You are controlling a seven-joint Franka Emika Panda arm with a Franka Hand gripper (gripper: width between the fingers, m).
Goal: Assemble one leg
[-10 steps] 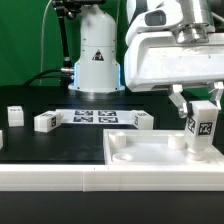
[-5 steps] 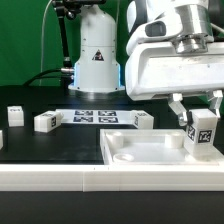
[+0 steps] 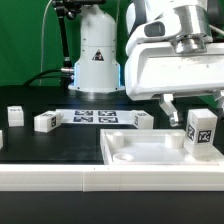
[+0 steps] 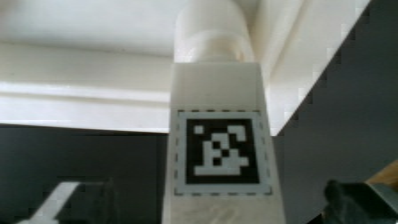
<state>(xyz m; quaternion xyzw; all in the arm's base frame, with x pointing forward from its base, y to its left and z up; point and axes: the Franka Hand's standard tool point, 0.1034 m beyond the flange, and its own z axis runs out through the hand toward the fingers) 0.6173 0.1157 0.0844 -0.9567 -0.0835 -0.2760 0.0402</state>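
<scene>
A leg (image 3: pixel 200 132), a small white block with a black-and-white tag, stands upright on the right-hand corner of the large white square plate (image 3: pixel 140 158). My gripper (image 3: pixel 192 108) is open just above it, with one finger on each side and not touching it. In the wrist view the leg (image 4: pixel 222 150) runs up the middle with its tag facing the camera. The gripper (image 4: pixel 214 205) straddles the leg with a clear gap at both fingertips (image 4: pixel 59 203).
Three more legs (image 3: pixel 14 115), (image 3: pixel 44 121), (image 3: pixel 140 121) lie on the black table behind the plate in the exterior view. The marker board (image 3: pixel 95 117) lies between them. The arm's white base (image 3: pixel 97 55) stands at the back.
The fingers have spread apart and let go of the leg. The leg, already upright while it was held, now stands straight on the plate. The gripper has moved down slightly.
</scene>
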